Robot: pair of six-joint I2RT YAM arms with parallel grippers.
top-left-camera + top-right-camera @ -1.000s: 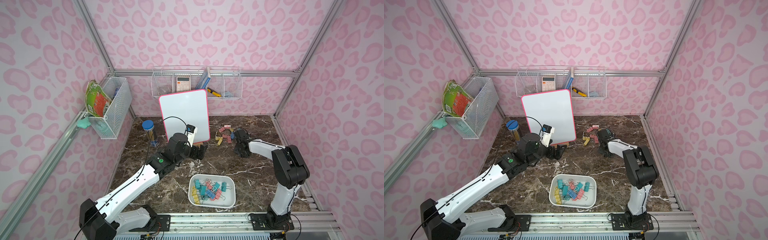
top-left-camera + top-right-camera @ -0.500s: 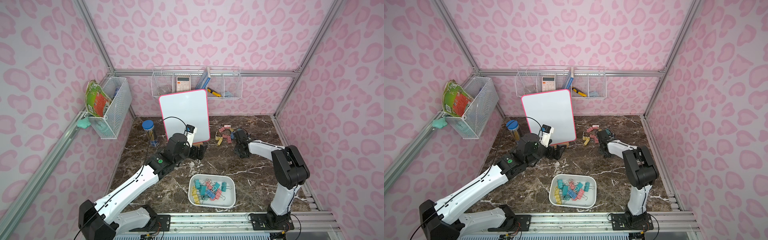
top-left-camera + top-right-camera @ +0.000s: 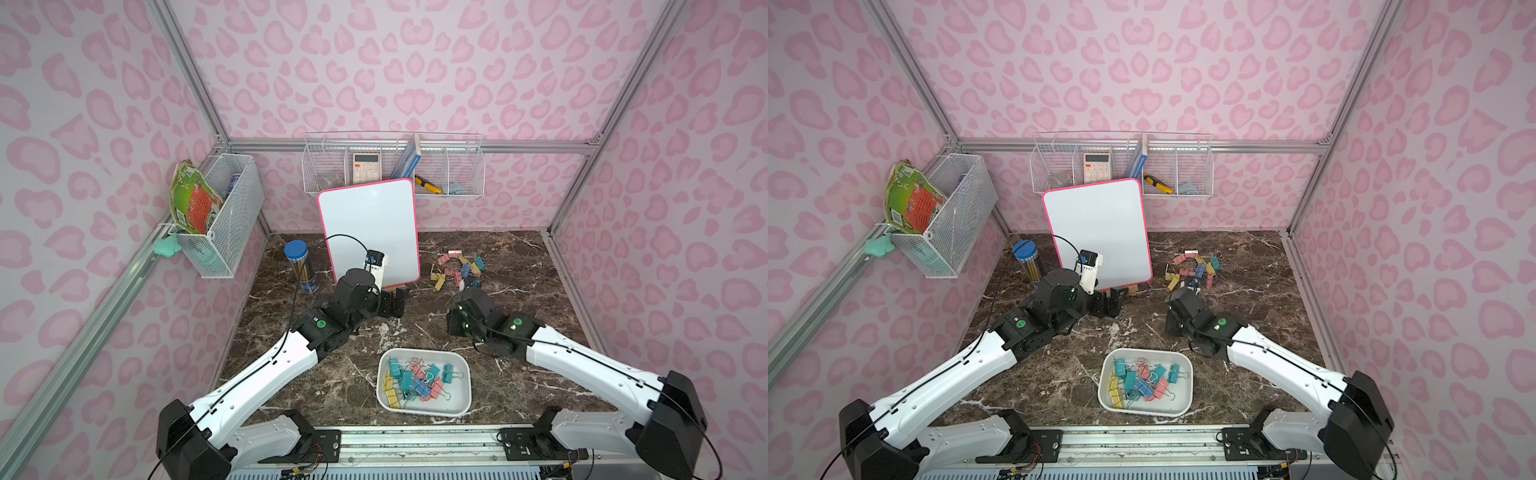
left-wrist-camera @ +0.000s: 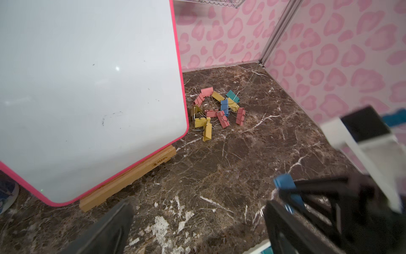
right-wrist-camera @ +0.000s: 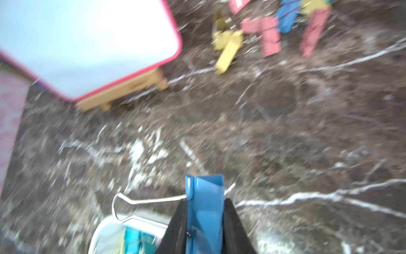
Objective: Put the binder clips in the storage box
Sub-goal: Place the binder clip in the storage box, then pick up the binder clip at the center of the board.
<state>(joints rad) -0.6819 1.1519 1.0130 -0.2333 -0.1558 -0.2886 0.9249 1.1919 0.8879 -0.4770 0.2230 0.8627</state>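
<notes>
Nearest the robot's base: storage box (image 3: pixel 455 401) flat on the marble table (image 3: pixel 519 270), in both top views (image 3: pixel 1177 401). It holds a mixed heap of binder clips (image 3: pixel 415 380), teal, blue, pink and yellow, handles tangled. Just behind the box's far edge: right gripper (image 5: pixel 205 209), fingers clamped on the folded body of a single blue clip (image 5: pixel 204 191), one wire handle sticking out sideways; box rim shows at the edge of the right wrist view. Level with it, toward the left side: left gripper (image 3: pixel 394 306), jaws spread wide with nothing between them, high over the table, close to the wooden stand (image 4: pixel 129 178) of the whiteboard (image 3: pixel 370 232). Farther back, beside the whiteboard: loose clips (image 3: pixel 457 268) in a small cluster on the table, pink, yellow, blue, teal, well apart from the box. Back wall: wire basket (image 3: pixel 395 166).
</notes>
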